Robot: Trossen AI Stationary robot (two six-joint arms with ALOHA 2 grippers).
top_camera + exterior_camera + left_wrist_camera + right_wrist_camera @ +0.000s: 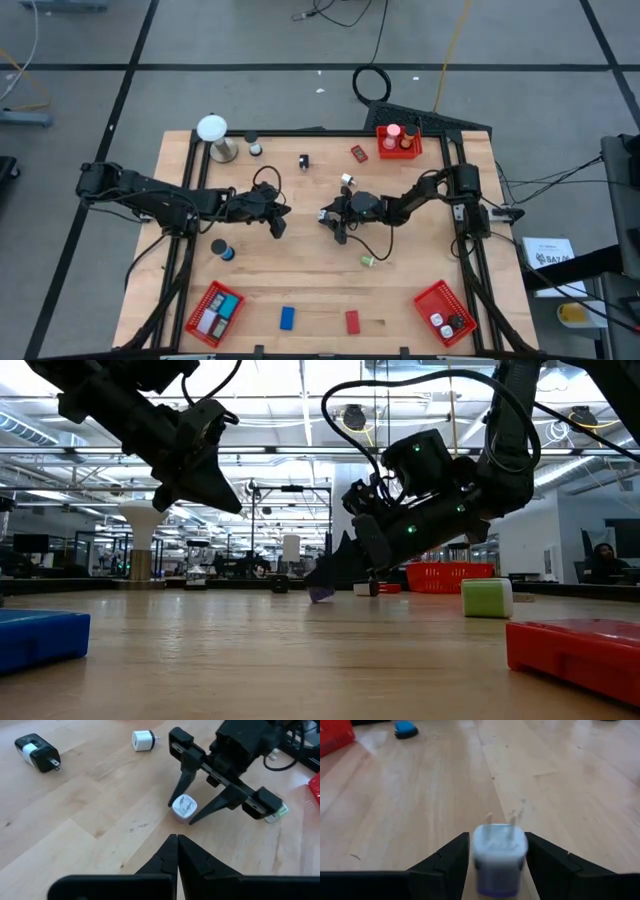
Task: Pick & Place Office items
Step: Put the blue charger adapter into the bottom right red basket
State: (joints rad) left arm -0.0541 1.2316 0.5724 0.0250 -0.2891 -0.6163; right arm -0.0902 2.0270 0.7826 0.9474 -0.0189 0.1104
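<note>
A small white plug cube (184,809) with two metal prongs (512,817) sits on the wooden table near its middle. My right gripper (330,219) points down over it, one finger on each side; it also shows in the right wrist view (499,857). My left gripper (279,222) is shut and empty, hanging above the table just left of the cube, its fingertips (176,844) pointing toward it. In the low view the cube (322,593) shows under my right gripper (338,572), and my left gripper (205,480) is well clear of the table. My right gripper has the plug cube between its two fingertips, on two opposite side faces (520,851). The fingers (176,795) come slanting down from above and the table's right. The cube's lower end is on the table, its prongs pointing up.
Another white plug (347,180), a black adapter (303,160) and a red piece (359,152) lie farther back. A green-and-white cube (367,261), a dark roll (220,248), a blue block (287,318) and a red block (352,321) lie nearer. Red baskets (214,311) (445,312) (398,141) stand at the edges.
</note>
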